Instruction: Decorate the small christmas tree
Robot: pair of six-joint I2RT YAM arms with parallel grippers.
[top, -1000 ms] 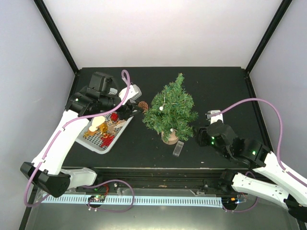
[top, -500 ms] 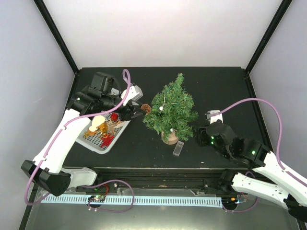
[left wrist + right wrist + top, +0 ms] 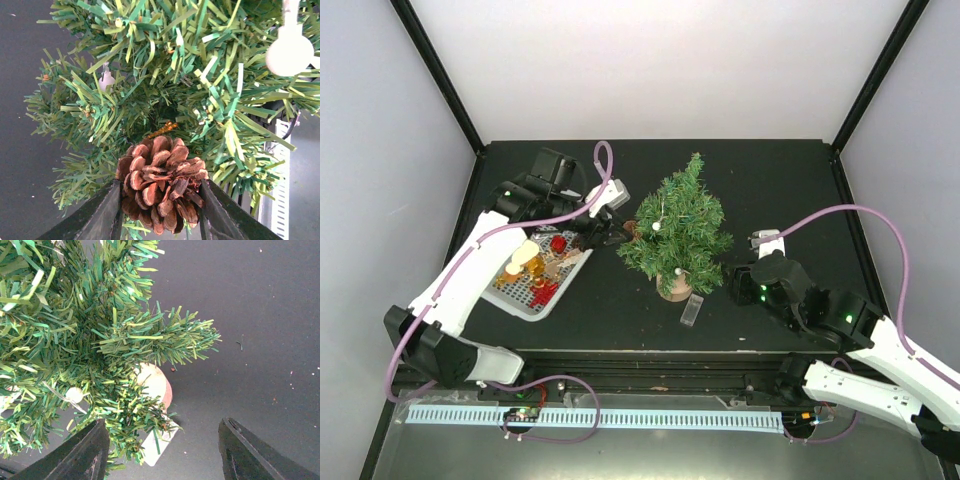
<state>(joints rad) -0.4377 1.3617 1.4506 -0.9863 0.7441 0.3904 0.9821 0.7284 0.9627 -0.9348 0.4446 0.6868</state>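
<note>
Left gripper [image 3: 160, 200]: jaws were clamped on a brown pine cone [image 3: 161, 172].
Small christmas tree [image 3: 190, 75]: stood upright directly ahead of the left gripper, its branches against the cone.
Right gripper [image 3: 163, 421]: jaws stood apart, empty, with the tree just ahead.
Nearer arm: left.

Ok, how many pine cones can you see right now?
1: the pine cone, held in the left gripper, at the branches of the small christmas tree. More may lie hidden among ornaments in the tray.

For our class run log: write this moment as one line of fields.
left gripper: shut on pine cone, at small christmas tree branches | right gripper: open, empty, near wooden base
</note>
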